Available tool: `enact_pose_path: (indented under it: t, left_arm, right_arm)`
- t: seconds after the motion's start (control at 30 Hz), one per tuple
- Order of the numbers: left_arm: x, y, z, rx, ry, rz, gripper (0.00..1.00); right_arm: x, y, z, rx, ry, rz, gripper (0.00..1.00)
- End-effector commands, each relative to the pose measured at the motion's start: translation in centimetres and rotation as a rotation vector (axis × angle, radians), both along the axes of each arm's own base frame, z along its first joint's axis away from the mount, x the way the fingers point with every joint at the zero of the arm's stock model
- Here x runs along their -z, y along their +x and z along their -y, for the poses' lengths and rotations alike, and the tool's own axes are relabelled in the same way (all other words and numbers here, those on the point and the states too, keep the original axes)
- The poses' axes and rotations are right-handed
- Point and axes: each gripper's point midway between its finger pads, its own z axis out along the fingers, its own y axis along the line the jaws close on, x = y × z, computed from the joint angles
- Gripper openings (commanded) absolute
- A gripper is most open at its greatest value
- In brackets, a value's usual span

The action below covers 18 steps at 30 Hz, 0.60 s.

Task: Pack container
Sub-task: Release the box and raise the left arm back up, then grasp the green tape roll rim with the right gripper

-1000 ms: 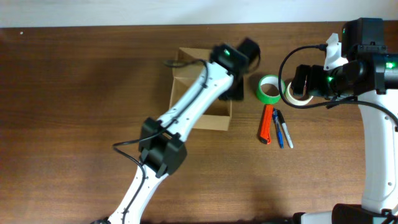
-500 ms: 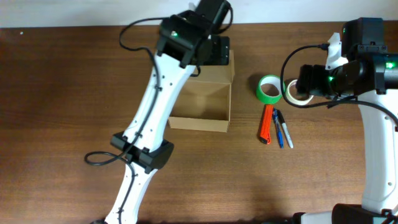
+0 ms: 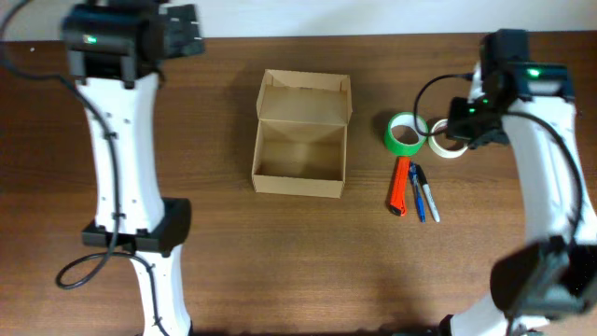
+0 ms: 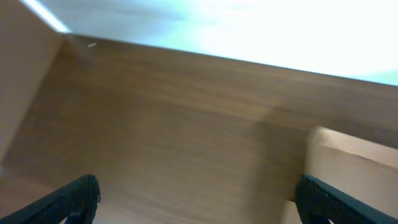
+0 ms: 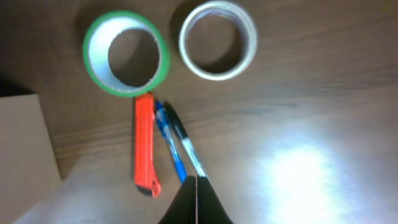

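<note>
Seeing a cutter and two pens lying side by side right of the table's centre, closest of all to the near edge. Finding the box at mid-table, standing open, flap tilting up toward the far edge. Noting green tape and clear tape lying flat just past the cutter, side by side, right of the box. Watching the right gripper hanging above the clear tape, fingers pressing together on nothing. Spotting the left gripper at the far-left corner, well apart from the box, fingers spreading wide, holding nothing.
</note>
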Motion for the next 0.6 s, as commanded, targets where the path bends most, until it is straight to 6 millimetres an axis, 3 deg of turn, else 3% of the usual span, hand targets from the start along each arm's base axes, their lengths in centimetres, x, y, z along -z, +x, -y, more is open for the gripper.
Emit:
enact_pose_path:
  t: [0.0, 0.2, 0.33, 0.47, 0.5, 0.57]
  left_arm:
    - [0.9, -0.3, -4.1, -0.067, 0.04, -0.053, 1.0]
    - [3.3, -0.8, -8.7, -0.164, 0.041, -0.143, 1.0]
    - [4.3, -1.0, -9.8, -0.188, 0.04, -0.179, 1.0]
    - [4.6, -1.0, -10.1, -0.193, 0.04, -0.188, 1.0]
    - [4.6, -1.0, -10.1, -0.193, 0.039, -0.188, 1.0]
    - [4.6, -1.0, -10.1, -0.193, 0.039, -0.188, 1.0]
  right_arm:
    - [4.4, 1.3, -1.5, 0.001, 0.115, -0.07, 0.04]
    - [9.0, 3.7, -2.6, 0.055, 0.203, -0.103, 0.04]
    - [11.1, 5.1, -3.3, 0.088, 0.258, -0.102, 0.04]
    - [11.9, 6.3, -3.5, 0.146, 0.284, -0.074, 0.04]
    - [11.9, 6.6, -3.5, 0.155, 0.286, -0.062, 0.12]
    - [11.8, 7.2, -3.4, 0.163, 0.288, -0.04, 0.46]
